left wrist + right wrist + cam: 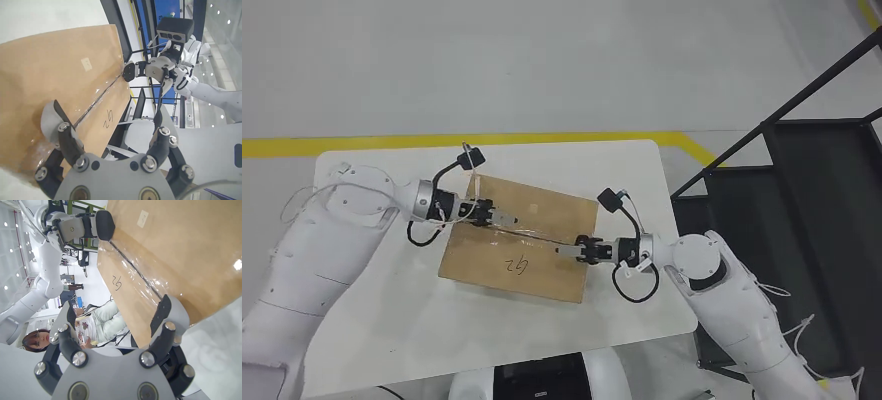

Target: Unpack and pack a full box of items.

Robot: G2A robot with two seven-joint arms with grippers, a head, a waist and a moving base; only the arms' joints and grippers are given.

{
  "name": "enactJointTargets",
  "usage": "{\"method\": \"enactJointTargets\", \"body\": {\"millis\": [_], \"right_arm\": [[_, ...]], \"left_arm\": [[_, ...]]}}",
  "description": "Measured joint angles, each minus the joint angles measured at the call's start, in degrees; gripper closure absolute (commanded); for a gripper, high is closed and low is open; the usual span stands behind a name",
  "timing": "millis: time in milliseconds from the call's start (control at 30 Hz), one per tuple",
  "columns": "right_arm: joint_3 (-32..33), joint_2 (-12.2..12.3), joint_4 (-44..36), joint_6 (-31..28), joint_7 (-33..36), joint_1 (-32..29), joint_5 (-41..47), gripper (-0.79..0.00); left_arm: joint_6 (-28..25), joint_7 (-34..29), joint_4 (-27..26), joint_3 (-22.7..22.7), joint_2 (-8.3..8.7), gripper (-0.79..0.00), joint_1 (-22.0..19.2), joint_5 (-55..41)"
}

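Two empty, wide-open pincers at a sealed cardboard box [542,205].
Tape seam [532,232] runs lengthwise between left pincer [504,215] and right pincer [567,249].

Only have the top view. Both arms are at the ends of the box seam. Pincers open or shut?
Observer: The left pincer is open. One finger sits over the box top at the seam, the other is up in the air above the box.
Operator: Right one?
Observer: The right pincer is open too, gripping nothing. One finger is at the seam's other end.
Operator: Tape slit yet?
Observer: Cannot tell. Clear tape lies wrinkled along the whole seam, and the flaps lie shut.
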Motion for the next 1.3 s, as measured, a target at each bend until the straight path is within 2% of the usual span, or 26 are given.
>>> {"method": "enactJointTargets", "body": {"millis": [100,267,400,600,767,1033,1167,1300], "right_arm": [[-0.48,0.02,0.02,0.16,-0.23,0.44,-0.23,-0.785],[-0.97,0.09,0.16,0.53,-0.62,0.77,-0.58,-0.785],[-1.08,0.2,0.19,0.88,-0.97,0.8,-0.89,-0.785],[-1.18,0.37,-0.2,1.01,-1.4,0.67,-1.17,-0.785],[-1.32,0.51,-0.63,1.02,-1.48,0.56,-1.27,-0.785],[-1.15,0.66,0.18,0.5,-1.61,0.94,0.3,-0.785],[1.67,1.1,0.0,-1.68,-1.44,0.41,2.19,-0.785],[9.21,2.07,-2.42,-6.14,-5.31,-3.39,1.65,-0.785]], "left_arm": [[0.63,-1.56,-2.84,-3.31,1.39,-0.785,2.88,0.2],[1.75,-2.74,-6.01,-6.31,2.79,-0.785,6.65,1.84],[2.33,0.05,-6.61,-8.56,3.66,-0.785,8.68,5.83],[1.09,5.34,-7.98,-11.72,4.44,-0.785,10.87,8.65],[1.17,6.58,-9.4,-13.84,5.02,-0.785,11.93,10.14],[-0.25,7.8,-11.98,-17.87,5.6,-0.785,14.68,2.9],[-1.27,11.52,-12.31,-20.06,5.82,-0.785,15.93,2.35],[-2.82,18.9,-12.1,-23.2,6.03,-0.785,18.38,3.0]]}}
